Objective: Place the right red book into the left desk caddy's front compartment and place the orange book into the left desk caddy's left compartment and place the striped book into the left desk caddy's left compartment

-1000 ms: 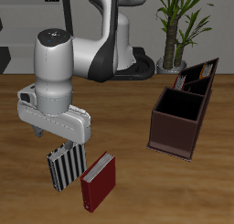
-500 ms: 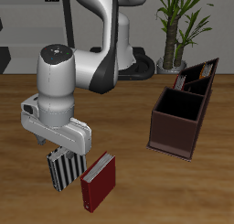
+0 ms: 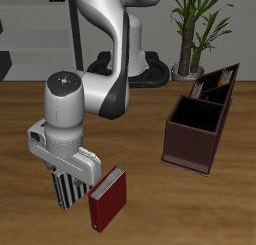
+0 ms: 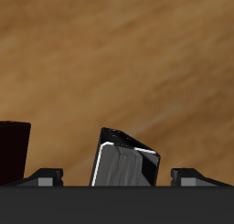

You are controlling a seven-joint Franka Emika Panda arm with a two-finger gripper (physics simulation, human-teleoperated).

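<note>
The striped book lies near the table's front edge, partly covered by my hand. My gripper is low over it and open. In the wrist view the fingers stand wide on either side of the striped book, apart from it. A red book lies right beside the striped one, and it also shows in the wrist view; I cannot tell which red book it is. The left desk caddy stands apart. Its far compartments hold something red and orange, too small to tell.
A potted plant stands behind the caddy. My arm's base is at the table's back.
My gripper has come down and moved toward the table's front edge, onto the striped book. The books and the caddy have not moved.
</note>
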